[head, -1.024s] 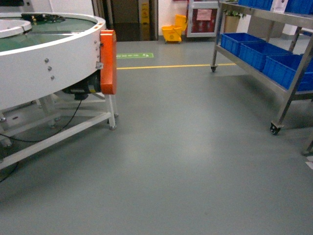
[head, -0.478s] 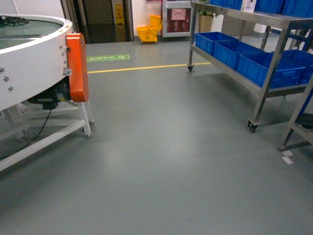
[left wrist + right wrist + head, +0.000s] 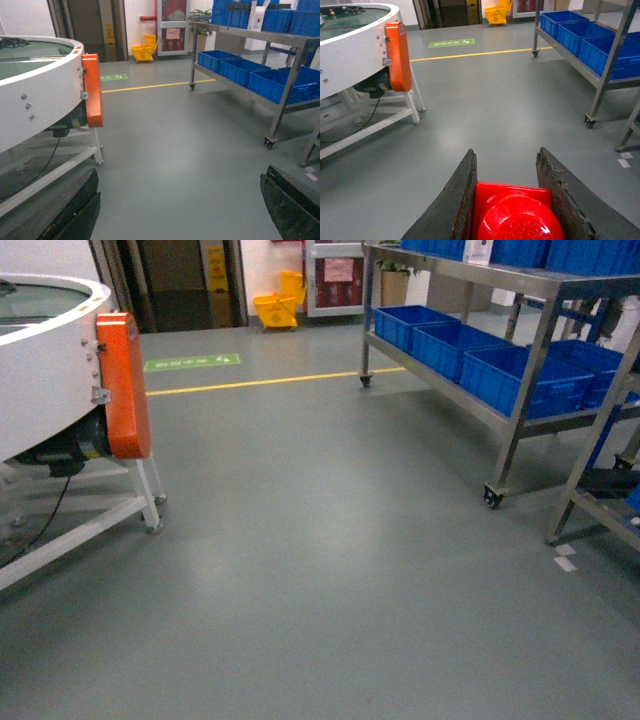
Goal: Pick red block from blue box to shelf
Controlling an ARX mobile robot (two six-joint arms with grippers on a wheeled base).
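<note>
The red block, glossy with a round stud facing the camera, sits pinched between the two dark fingers of my right gripper, held above the grey floor. My left gripper is open, its fingers wide apart with only floor between them. The shelf, a shiny steel rack on castors, stands to the right; it also shows in the left wrist view and the right wrist view. The blue box is out of view. Neither gripper appears in the head view.
A round white table with an orange guard stands at the left on white legs. Dark blue crates fill the shelf's lower tier. A second rack's leg is at the far right. A yellow mop bucket is by the back wall.
The head view has swung right: the round table has slid toward the left edge and the shelf has come further into the picture.
</note>
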